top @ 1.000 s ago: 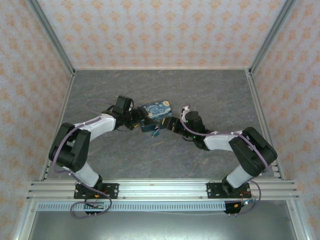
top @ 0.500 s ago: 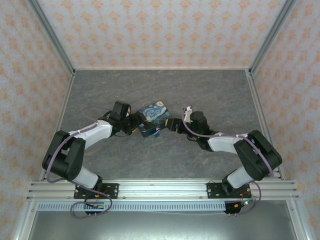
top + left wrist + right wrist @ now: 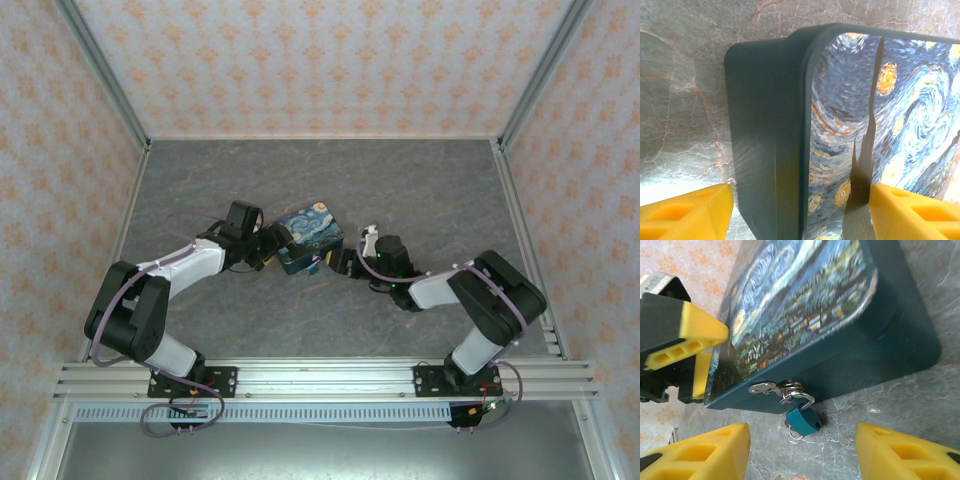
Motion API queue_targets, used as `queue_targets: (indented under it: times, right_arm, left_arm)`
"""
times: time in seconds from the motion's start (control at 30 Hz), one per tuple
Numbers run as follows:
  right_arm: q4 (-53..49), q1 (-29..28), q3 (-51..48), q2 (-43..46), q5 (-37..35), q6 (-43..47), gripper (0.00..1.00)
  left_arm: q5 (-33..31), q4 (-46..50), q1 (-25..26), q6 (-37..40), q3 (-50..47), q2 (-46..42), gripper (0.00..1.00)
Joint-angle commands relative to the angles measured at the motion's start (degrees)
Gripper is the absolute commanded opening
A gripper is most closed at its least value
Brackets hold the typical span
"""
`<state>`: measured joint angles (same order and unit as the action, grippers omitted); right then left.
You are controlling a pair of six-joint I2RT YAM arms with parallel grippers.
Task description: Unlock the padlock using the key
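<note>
Gaping right end effector (image 3: 802, 444) near padlock (image 3: 802, 421)

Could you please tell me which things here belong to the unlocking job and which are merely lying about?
Job: padlock; the painted box it hangs from; left gripper, clamped on that box; right gripper, open. Key: too small to tell.
Just there: table; patterned walls.

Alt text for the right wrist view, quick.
A small teal padlock hangs from the silver hasp on the side of a tilted starry-print box. The right claw is open, with one yellow finger on either side of the padlock. The left claw grips the box's far end.
</note>
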<state>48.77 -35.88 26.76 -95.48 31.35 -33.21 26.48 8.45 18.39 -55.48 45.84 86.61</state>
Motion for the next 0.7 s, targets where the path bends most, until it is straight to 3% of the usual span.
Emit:
queue_targets:
  times: [0.0, 0.3, 0.67]
  right_arm:
    - [8.75, -1.09, 1.79, -3.74, -0.42, -2.45, 0.57]
    - [16.56, -2.27, 2.98, -11.6, 1.24, -3.82, 0.56]
    - [17.6, -2.27, 6.12, -15.81, 4.23, -3.6, 0.55]
  left_arm:
    - [-1.87, 5.32, 0.5, 0.91, 0.93, -0.39, 0.72]
    - [-1.55, 4.03, 0.52, -0.15, -0.12, 0.05, 0.72]
    - [-1.52, 3.79, 0.62, -0.33, -0.06, 0.23, 0.72]
